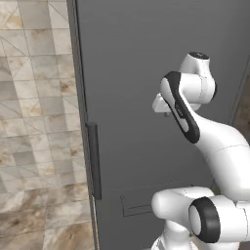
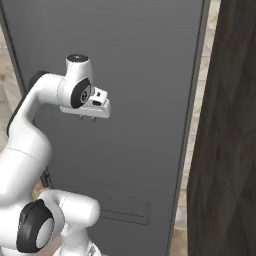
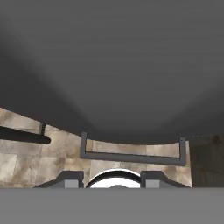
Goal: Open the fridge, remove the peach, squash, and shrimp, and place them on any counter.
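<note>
We were at the first step: the fridge (image 1: 161,58) stood shut before us, its tall dark door facing the base, so the peach, squash and shrimp were presumably behind it. Our fingers (image 2: 88,118) hung in front of the door's middle, pointing down, touching nothing; they stood apart with nothing between them. The long vertical handle (image 1: 93,161) sat lower, near the door's left edge. Next we judged the hand must drop and swing across to close on that bar.
</note>
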You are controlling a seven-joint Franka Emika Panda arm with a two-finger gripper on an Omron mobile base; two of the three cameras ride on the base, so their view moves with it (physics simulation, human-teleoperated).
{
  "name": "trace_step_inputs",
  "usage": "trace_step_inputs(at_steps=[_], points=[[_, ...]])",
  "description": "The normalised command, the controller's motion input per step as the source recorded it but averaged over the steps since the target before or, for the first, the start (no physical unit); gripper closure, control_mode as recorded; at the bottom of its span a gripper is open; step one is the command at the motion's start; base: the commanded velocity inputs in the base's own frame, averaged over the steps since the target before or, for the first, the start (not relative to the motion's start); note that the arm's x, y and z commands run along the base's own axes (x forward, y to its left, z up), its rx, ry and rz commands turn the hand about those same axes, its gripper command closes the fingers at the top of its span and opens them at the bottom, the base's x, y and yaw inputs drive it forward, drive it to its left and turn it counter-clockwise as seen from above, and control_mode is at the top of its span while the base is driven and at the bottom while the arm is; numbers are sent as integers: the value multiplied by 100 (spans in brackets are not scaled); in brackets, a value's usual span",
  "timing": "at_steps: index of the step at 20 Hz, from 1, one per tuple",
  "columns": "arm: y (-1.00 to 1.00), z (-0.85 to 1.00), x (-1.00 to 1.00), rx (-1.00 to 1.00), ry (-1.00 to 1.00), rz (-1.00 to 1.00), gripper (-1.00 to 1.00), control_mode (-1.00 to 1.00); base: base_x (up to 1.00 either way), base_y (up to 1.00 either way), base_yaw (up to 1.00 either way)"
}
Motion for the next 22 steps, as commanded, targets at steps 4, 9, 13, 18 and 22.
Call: trace_step_inputs(at_steps=[4, 9, 13, 18, 22], points=[[0, 0, 0, 0, 0, 0, -100, 100, -21, 0, 0], [0, 0, 0, 0, 0, 0, -100, 100, -69, 9, 1], [0, 0, 0, 0, 0, 0, -100, 100, -38, 57, 0], [0, 0, 0, 0, 0, 0, -100, 100, -27, 78, 0], [0, 0, 0, 0, 0, 0, -100, 100, -29, 46, -2]])
